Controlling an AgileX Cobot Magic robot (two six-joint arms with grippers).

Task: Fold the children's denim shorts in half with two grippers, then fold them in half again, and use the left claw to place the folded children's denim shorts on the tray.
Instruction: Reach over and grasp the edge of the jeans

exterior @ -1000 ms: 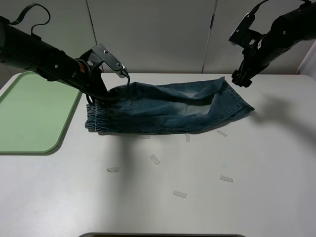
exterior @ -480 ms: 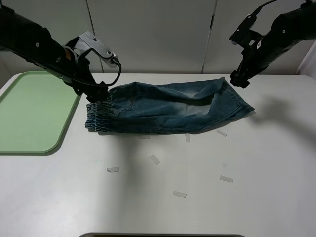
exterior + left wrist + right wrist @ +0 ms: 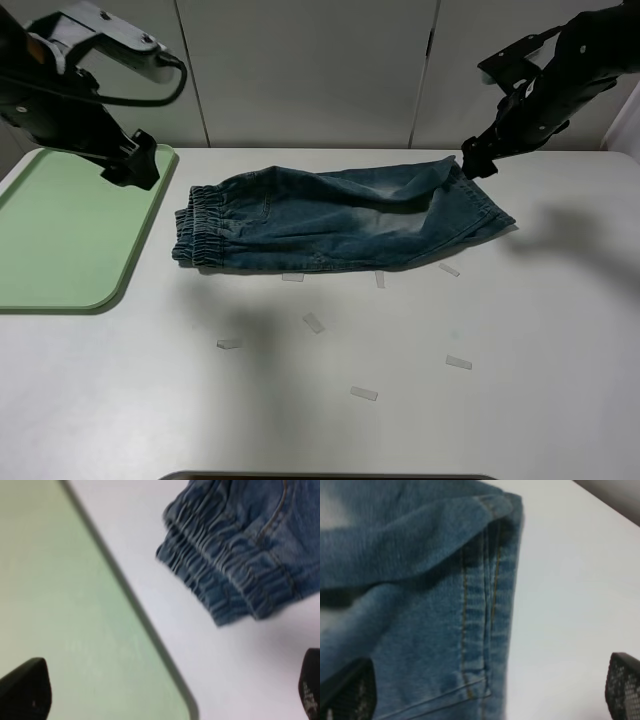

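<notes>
The denim shorts [image 3: 340,215] lie folded lengthwise on the white table, with the elastic waistband [image 3: 230,575] toward the tray and the leg hems [image 3: 485,605] at the right. The pale-green tray [image 3: 60,230] lies at the left, and its rim shows in the left wrist view [image 3: 130,610]. My left gripper [image 3: 135,165] hangs open and empty above the tray's right edge, apart from the waistband; its fingertips [image 3: 25,690] stand wide apart. My right gripper [image 3: 478,160] is open and empty just above the far right hem corner, with one fingertip [image 3: 622,685] over bare table.
Several small white tape strips [image 3: 314,322] lie on the table in front of the shorts. A white panelled wall [image 3: 310,70] runs behind the table. A dark edge [image 3: 330,476] shows at the table's front.
My left gripper has let go of the waistband and moved up and left to the tray's edge. The waistband still lies flat. My right gripper has shifted slightly toward the hem corner.
</notes>
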